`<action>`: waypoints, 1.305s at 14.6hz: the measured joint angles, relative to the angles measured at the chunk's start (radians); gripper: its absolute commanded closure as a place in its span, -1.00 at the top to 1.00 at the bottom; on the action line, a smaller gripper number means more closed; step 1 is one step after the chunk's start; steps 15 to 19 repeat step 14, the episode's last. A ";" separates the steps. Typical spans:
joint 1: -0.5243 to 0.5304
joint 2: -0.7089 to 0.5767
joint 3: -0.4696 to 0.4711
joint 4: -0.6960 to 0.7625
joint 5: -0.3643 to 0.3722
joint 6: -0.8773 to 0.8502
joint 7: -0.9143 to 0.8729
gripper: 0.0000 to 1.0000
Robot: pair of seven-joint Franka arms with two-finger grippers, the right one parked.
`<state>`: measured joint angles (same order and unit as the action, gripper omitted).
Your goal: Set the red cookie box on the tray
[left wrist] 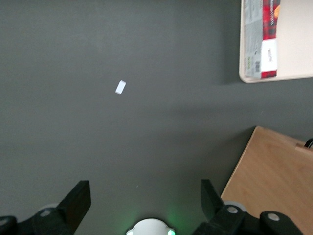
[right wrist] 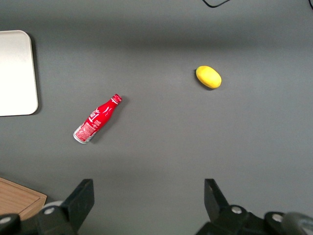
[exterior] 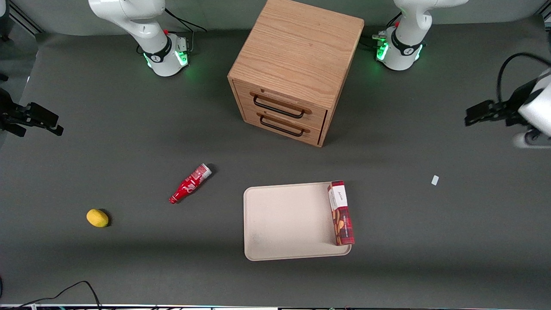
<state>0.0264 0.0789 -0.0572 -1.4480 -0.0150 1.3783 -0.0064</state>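
Note:
The red cookie box (exterior: 341, 213) lies flat on the beige tray (exterior: 284, 221), along the tray's rim toward the working arm's end, with its white end panel pointing at the cabinet. The left wrist view shows the box (left wrist: 264, 39) resting just inside the tray's rounded corner (left wrist: 274, 78). My left gripper (exterior: 473, 114) hangs above bare table at the working arm's end, well away from the tray and farther from the front camera than it. It is open (left wrist: 144, 191) with nothing between its fingers.
A wooden two-drawer cabinet (exterior: 297, 69) stands farther from the front camera than the tray. A small white scrap (exterior: 434, 180) lies between tray and gripper. A red bottle (exterior: 189, 183) and a yellow lemon (exterior: 97, 218) lie toward the parked arm's end.

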 measured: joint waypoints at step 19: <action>-0.004 -0.207 0.077 -0.202 0.001 0.032 0.106 1.00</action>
